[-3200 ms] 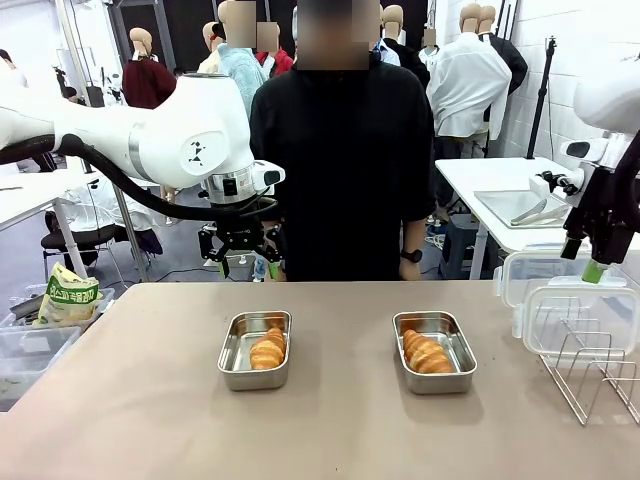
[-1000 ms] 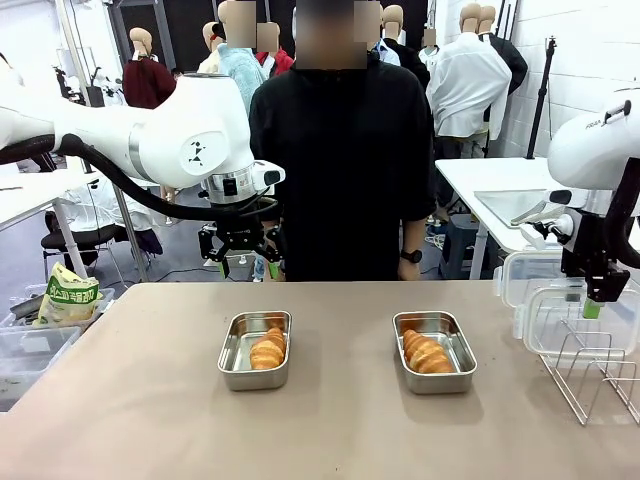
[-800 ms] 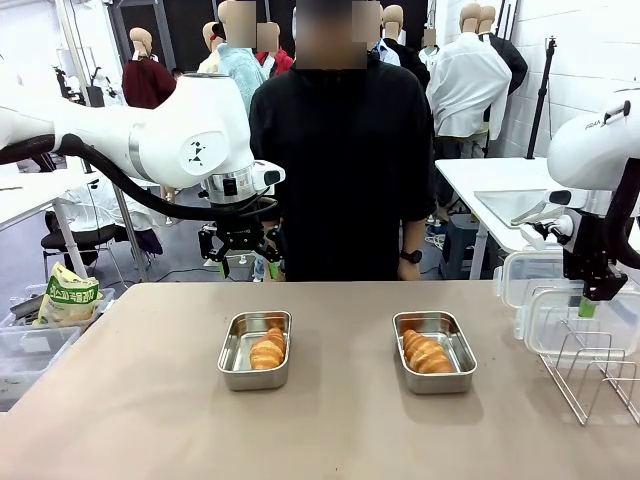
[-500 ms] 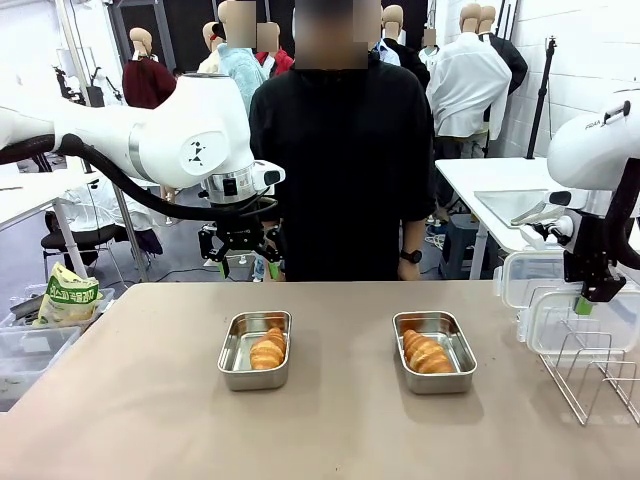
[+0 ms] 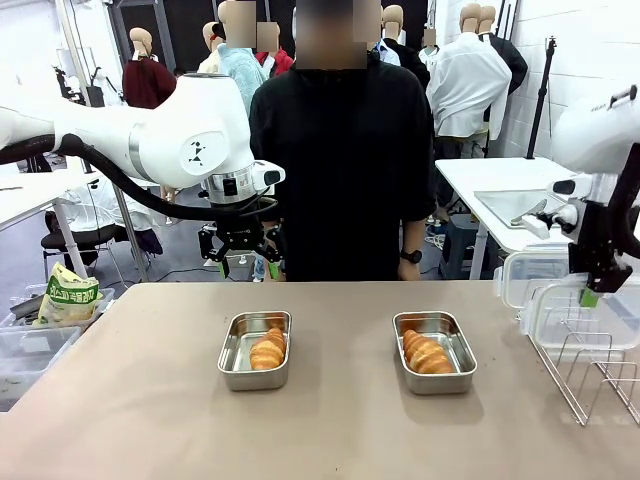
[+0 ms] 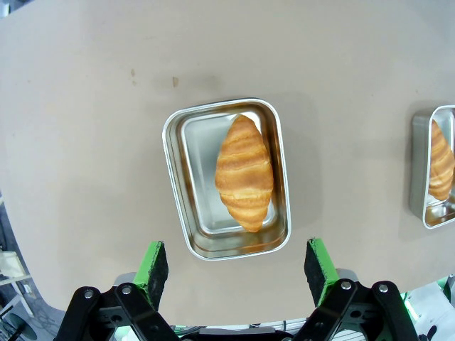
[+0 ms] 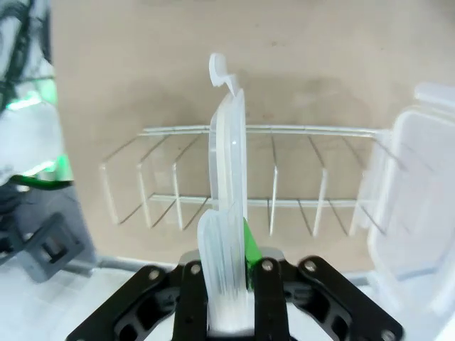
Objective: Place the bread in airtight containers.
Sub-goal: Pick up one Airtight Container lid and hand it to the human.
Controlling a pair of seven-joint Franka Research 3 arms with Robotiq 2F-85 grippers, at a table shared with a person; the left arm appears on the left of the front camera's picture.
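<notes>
Two steel airtight containers sit open on the table, the left one (image 5: 233, 352) and the right one (image 5: 461, 356), each holding a croissant of bread (image 5: 268, 350) (image 5: 427, 353). My left gripper (image 5: 240, 255) hangs open high above the table; its wrist view looks straight down on the left container (image 6: 195, 163) and its croissant (image 6: 245, 172), with the other container (image 6: 421, 170) at the right edge. My right gripper (image 5: 592, 290) is shut on a clear plastic lid (image 5: 585, 320) over the wire rack (image 5: 590, 375). In the right wrist view the lid (image 7: 227, 192) stands edge-on between the jaws.
A second clear lid (image 5: 528, 275) leans in the rack behind the held one, seen also as a lid (image 7: 412, 177) on the right. A person in a black shirt (image 5: 340, 160) stands at the far side. A bag (image 5: 68, 296) and a clear bin (image 5: 25, 355) sit off the left edge.
My right gripper has shut on the clear lid and raised it a little off the rack. The left arm has not moved.
</notes>
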